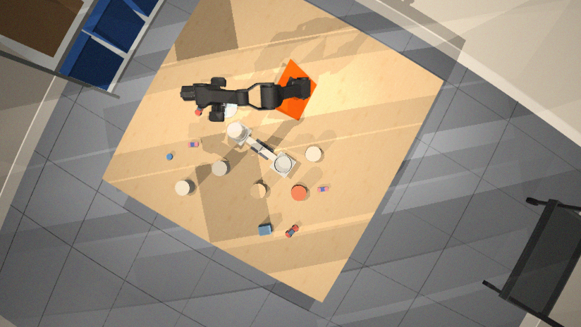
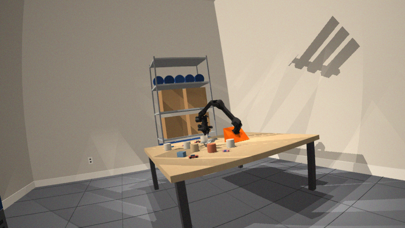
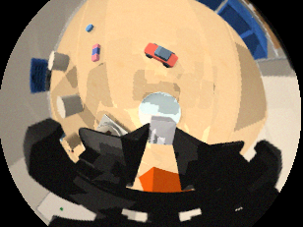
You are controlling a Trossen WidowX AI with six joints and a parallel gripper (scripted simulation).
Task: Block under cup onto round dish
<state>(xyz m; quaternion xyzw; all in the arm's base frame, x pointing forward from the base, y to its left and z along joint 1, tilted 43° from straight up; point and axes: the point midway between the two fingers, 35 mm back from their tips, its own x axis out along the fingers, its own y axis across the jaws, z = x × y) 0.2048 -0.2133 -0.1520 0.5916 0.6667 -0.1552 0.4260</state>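
My gripper [image 2: 206,134] [image 3: 160,127] is shut on a small pale grey block [image 3: 161,128]. In the wrist view the block overlaps the near edge of the round pale dish [image 3: 159,103] [image 1: 230,110]; its height above the dish is hard to tell. The arm hides the fingertips and part of the dish in the top view. One white cup [image 1: 237,130] [image 2: 203,139] stands on the balance [image 1: 268,152] at the end near the dish. The other end holds only an empty ringed seat [image 1: 283,163]. The other cup [image 1: 313,153] [image 2: 230,143] stands on the table beyond it, away from the dish.
A red toy car [image 1: 198,110] [image 3: 161,54] lies near the dish. Two pale cylinders [image 1: 220,168] [image 1: 184,187], a tan one [image 1: 258,189] and an orange-red one [image 1: 298,192] stand around the balance. A blue block [image 1: 264,229] and several small toys lie farther out.
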